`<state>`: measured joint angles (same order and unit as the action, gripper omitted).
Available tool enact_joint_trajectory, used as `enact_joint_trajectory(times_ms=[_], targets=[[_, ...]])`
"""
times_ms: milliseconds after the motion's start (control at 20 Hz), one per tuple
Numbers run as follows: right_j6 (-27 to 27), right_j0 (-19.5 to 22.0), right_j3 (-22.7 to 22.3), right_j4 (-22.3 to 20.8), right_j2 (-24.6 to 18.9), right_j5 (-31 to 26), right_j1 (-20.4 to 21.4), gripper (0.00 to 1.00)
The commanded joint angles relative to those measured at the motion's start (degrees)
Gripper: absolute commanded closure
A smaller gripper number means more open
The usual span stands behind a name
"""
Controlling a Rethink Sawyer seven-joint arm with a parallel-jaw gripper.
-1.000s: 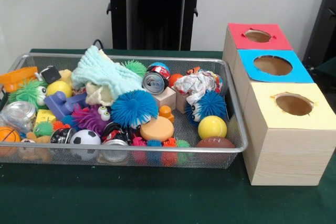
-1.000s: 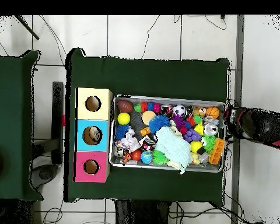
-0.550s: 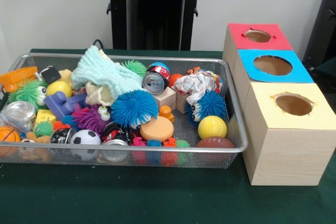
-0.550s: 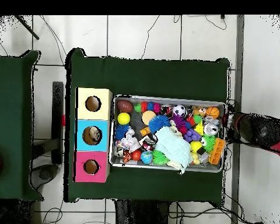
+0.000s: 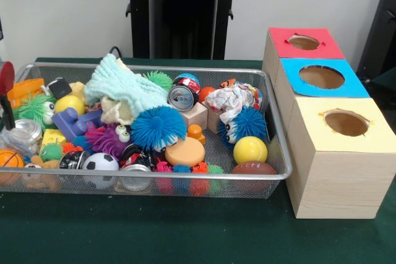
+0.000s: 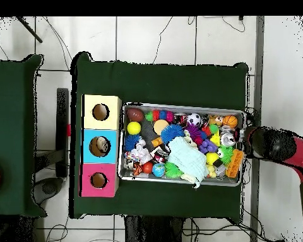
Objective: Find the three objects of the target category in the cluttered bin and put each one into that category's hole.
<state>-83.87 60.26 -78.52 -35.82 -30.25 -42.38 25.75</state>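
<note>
Clutter fills the wire mesh bin (image 5: 275,134) in the front view: we see a pale green cloth (image 5: 124,88) heaped at the back, a spiky blue ball (image 5: 158,127) near the middle, a crushed can (image 5: 182,97) lying on a wooden block (image 5: 197,114), a yellow ball (image 5: 250,149) and a small brown football (image 5: 253,169) at the right end, and a toy soccer ball (image 5: 100,162) against the front wall. To the right of the bin stands a row of three wooden boxes, each with a round hole: the yellow box (image 5: 343,125) nearest, the blue box (image 5: 322,77) in the middle, the red box (image 5: 304,42) farthest. At the left edge a sliver of the red arm (image 5: 5,81) shows.

From overhead, we find the arm reaching in from the right, its gripper (image 6: 247,134) at the bin's right end (too dark and blurred for us to tell how its claw stands). The three boxes sit along the bin's left side, all on the green table (image 6: 160,82).
</note>
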Motion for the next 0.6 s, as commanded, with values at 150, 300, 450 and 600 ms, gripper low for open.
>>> enact_joint_trajectory(times_ms=[150, 300, 450, 600], targets=[[11.99, 1.26, -3.93, -3.73, -0.5, -0.01, -3.41, 0.0], [12.23, 1.18, -3.56, -4.09, -0.33, -0.27, -4.14, 0.0], [11.97, 1.72, -4.06, -4.43, -0.07, 0.67, -5.07, 0.0], [12.08, 2.04, -4.43, -4.61, -0.03, 0.88, -5.21, 0.0]])
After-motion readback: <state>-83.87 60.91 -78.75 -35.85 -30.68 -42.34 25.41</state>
